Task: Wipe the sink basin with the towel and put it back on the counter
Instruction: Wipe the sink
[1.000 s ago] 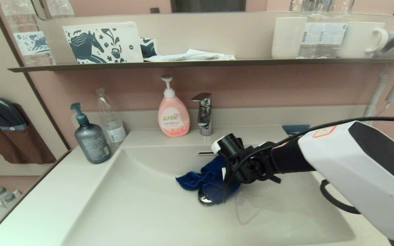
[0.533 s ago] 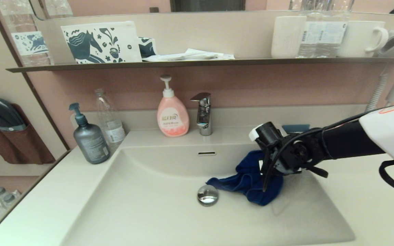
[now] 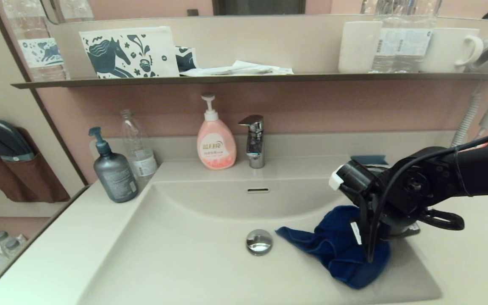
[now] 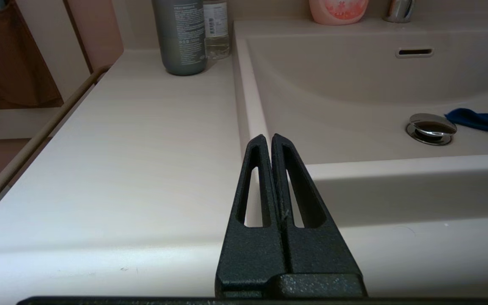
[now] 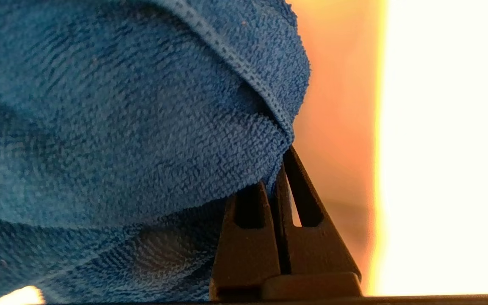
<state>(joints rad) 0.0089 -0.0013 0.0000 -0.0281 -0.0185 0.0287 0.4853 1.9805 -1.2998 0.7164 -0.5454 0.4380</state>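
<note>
The right arm reaches down into the sink, its hand pinched tight on the towel lying right of the drain plug, while the left hand rests closed over the surface.

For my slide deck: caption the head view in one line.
Right pincer, shut on the blue towel, wipes the sink basin to the right of the chrome drain plug.

Head camera above sink basin
</note>
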